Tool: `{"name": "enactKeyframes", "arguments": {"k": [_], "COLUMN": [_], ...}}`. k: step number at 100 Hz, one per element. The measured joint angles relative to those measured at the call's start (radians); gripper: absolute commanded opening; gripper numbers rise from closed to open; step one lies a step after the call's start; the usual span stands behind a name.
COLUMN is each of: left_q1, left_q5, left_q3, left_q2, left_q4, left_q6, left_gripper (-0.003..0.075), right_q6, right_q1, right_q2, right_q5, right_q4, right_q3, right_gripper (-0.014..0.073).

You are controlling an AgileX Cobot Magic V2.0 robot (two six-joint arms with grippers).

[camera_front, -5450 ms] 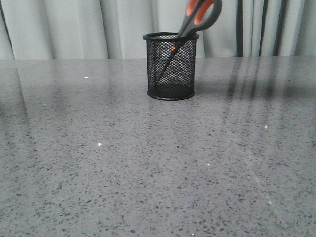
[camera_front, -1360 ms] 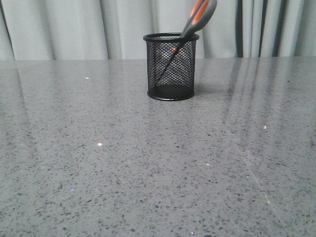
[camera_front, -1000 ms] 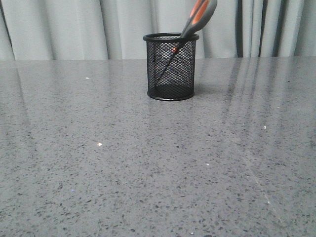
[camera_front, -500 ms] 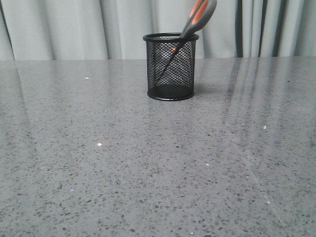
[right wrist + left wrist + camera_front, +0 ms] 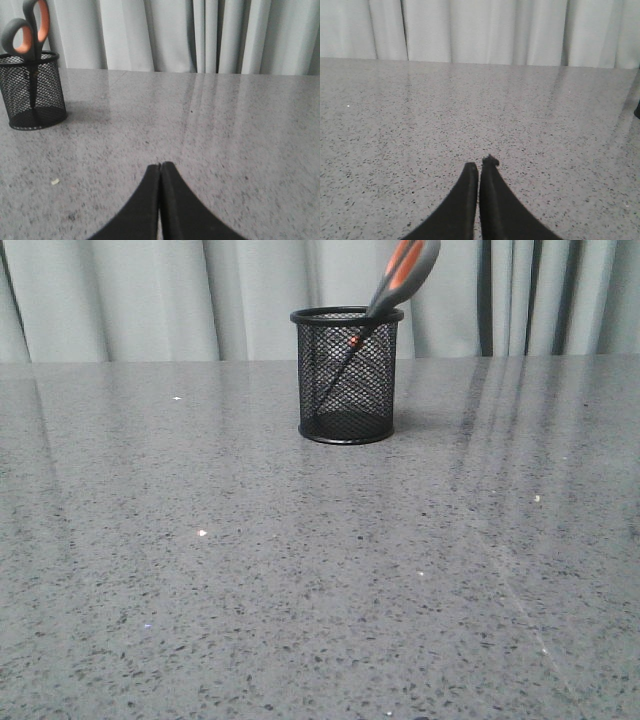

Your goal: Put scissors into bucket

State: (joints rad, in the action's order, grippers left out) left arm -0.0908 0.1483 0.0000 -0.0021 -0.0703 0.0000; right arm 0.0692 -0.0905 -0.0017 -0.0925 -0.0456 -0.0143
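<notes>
The bucket (image 5: 346,374), a small black wire-mesh cylinder with a solid rim and base, stands upright on the counter (image 5: 300,570), well apart from both sets of closed jaws. The scissors (image 5: 400,275) stand blades-down inside it, leaning on its rim, grey orange-lined handles sticking out above, red pivot visible through the mesh.
</notes>
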Motion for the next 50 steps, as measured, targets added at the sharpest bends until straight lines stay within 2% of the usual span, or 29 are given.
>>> {"name": "enactKeyframes", "arguments": {"k": [14, 50], "left_q1": [0.000, 0.000], "left_q5": [0.000, 0.002], "left_q3": [0.000, 0.000], "left_q2": [0.000, 0.000], "left_q4": [0.000, 0.000], "left_q6": [0.000, 0.000], "left_gripper": [-0.0020, -0.0020], "right_q6": [0.000, -0.002], "right_q1": [0.004, 0.004], "right_q2": [-0.009, -0.009], "right_q5": [-0.055, -0.057], "right_q4": [0.025, 0.046], "right_q3": [0.000, 0.000], "right_gripper": [-0.0052, -0.0052]}}
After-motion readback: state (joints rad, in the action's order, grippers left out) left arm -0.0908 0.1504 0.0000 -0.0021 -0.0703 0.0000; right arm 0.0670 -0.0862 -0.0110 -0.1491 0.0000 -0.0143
